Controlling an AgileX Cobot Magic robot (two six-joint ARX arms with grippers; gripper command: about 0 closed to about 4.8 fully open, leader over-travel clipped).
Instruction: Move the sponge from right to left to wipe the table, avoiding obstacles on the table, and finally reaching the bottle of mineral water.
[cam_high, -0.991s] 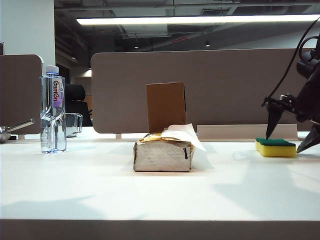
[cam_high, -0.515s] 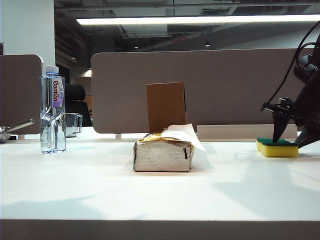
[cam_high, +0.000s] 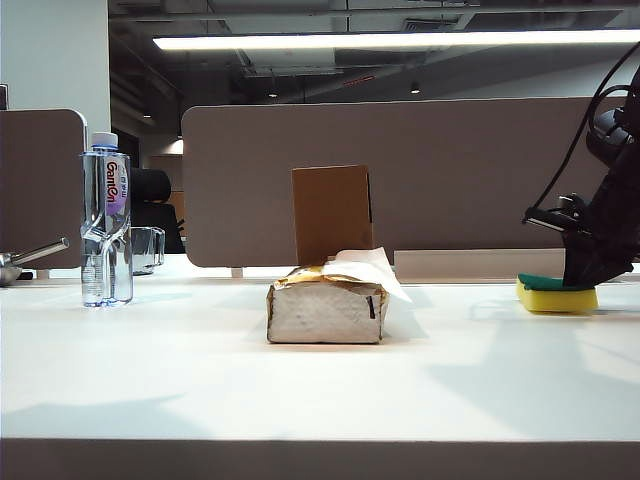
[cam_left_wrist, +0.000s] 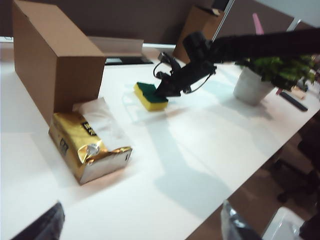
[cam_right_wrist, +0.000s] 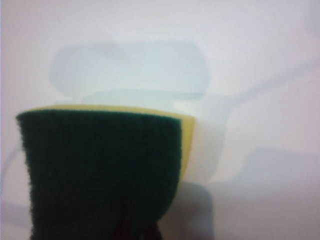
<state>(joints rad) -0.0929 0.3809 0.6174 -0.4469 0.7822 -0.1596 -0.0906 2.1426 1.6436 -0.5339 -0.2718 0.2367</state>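
Observation:
The yellow sponge (cam_high: 555, 296) with its green face up lies on the white table (cam_high: 300, 390) at the far right. My right gripper (cam_high: 580, 278) points down onto its right end and is shut on the sponge (cam_right_wrist: 100, 165), pinching the green layer. In the left wrist view the right gripper (cam_left_wrist: 161, 94) meets the sponge (cam_left_wrist: 150, 97) beyond the obstacles. The tissue pack (cam_high: 325, 308) and the upright cardboard box (cam_high: 332, 212) stand mid-table. The bottle of mineral water (cam_high: 105, 225) is upright at the far left. My left gripper (cam_left_wrist: 142, 227) hangs open over the table's front edge, holding nothing.
A clear glass mug (cam_high: 147, 248) stands just behind and right of the bottle. A potted plant in a white pot (cam_left_wrist: 252, 85) sits beyond the sponge at the table's far end. Partition panels (cam_high: 450, 170) back the table.
My right gripper's fingers went from spread on either side of the sponge to shut on it. The sponge slid slightly right. The left arm stayed still.

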